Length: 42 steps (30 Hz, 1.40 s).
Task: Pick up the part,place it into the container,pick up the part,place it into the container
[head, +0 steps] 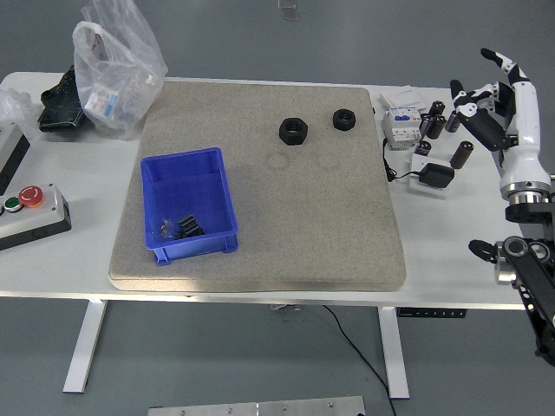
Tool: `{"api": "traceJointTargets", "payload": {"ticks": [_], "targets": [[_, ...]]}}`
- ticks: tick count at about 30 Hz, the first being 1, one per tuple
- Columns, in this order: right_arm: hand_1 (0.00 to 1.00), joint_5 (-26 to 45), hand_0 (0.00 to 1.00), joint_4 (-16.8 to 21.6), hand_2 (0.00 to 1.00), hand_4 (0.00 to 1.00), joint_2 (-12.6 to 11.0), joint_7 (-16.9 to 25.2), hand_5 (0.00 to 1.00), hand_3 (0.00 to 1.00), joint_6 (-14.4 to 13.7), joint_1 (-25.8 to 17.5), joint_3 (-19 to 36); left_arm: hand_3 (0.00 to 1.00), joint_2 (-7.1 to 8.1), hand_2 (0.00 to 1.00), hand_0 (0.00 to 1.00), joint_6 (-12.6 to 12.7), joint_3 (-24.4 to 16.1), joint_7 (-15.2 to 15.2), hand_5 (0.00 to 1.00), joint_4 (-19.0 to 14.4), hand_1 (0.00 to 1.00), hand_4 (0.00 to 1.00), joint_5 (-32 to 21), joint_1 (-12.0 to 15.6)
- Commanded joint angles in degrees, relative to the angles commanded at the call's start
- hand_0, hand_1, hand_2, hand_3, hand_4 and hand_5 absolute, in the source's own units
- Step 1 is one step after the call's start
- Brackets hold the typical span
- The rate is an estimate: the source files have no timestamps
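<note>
Two black hex nuts lie on the grey mat (260,234): one (294,131) near the middle back, the other (345,119) to its right. A blue bin (188,204) stands on the mat's left side with small black parts (184,227) in its near end. My right hand (492,91), white with black joints, is raised at the far right edge of the view, beyond the table's right end. Its fingers are spread and hold nothing. It is far from both nuts and the bin. My left arm does not show.
Black cylinders (461,154), a white electrical module (401,125) and a black adapter (436,177) lie at the table's right. A clear plastic bag (117,69) and a black object (62,106) sit back left. A control box with a red button (31,212) is at the left edge.
</note>
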Motion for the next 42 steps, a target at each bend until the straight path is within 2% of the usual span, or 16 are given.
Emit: {"api": "traceJointTargets", "payload": {"ticks": [1,9,18,19,24,25,30,31,42], "targets": [[0.592,0.5,0.37,-0.1,0.612,0.796,0.3,0.4,0.339,0.812,0.1,-1.2,1.5,0.625,0.05,0.566,0.665,0.0,0.1,0.0,0.245,0.0,0.585,0.629,0.1,-0.1],[0.618,3.1,0.391,-0.1,0.632,0.807,0.5,2.6,0.347,0.809,0.0,-4.7,9.7,0.625,1.01,0.566,0.665,-0.2,0.9,-0.3,0.244,0.0,0.585,0.629,0.4,-0.9],[0.631,5.8,0.406,-0.6,0.639,0.808,1.1,4.9,0.344,0.808,1.1,-5.4,10.6,0.625,1.75,0.566,0.665,-0.3,1.0,-0.2,0.244,0.0,0.584,0.628,0.8,-1.2],[0.683,6.5,0.496,-0.8,0.704,0.836,1.1,5.3,0.356,0.813,1.3,-5.4,10.6,0.625,1.78,0.566,0.665,-0.3,1.0,-0.2,0.244,0.0,0.585,0.628,0.9,-1.2],[0.683,9.8,0.496,-1.6,0.704,0.836,1.0,6.8,0.356,0.813,3.2,-5.5,10.8,0.625,1.96,0.566,0.665,-0.3,0.8,-0.1,0.244,0.0,0.585,0.628,1.1,-1.1],[0.762,10.2,0.638,-1.7,0.835,0.963,1.0,7.0,0.482,0.888,3.6,-5.6,10.8,0.624,2.01,0.566,0.665,-0.3,0.8,-0.1,0.244,0.0,0.585,0.627,1.2,-1.1],[0.762,11.3,0.638,-2.2,0.835,0.963,1.0,7.4,0.482,0.888,5.4,-5.8,10.6,0.624,2.12,0.566,0.665,-0.3,0.5,0.0,0.244,0.0,0.585,0.627,1.4,-0.8],[0.874,11.4,0.823,-2.3,0.992,0.998,1.0,7.5,0.571,0.998,5.6,-5.9,10.5,0.624,2.13,0.566,0.665,-0.3,0.5,0.0,0.243,0.0,0.585,0.627,1.4,-0.7],[0.889,11.6,0.865,-2.8,0.984,0.998,0.9,7.7,0.574,0.997,6.6,-6.0,9.5,0.625,2.45,0.566,0.665,-0.4,0.3,0.2,0.243,0.0,0.585,0.627,1.7,-0.3]]}}
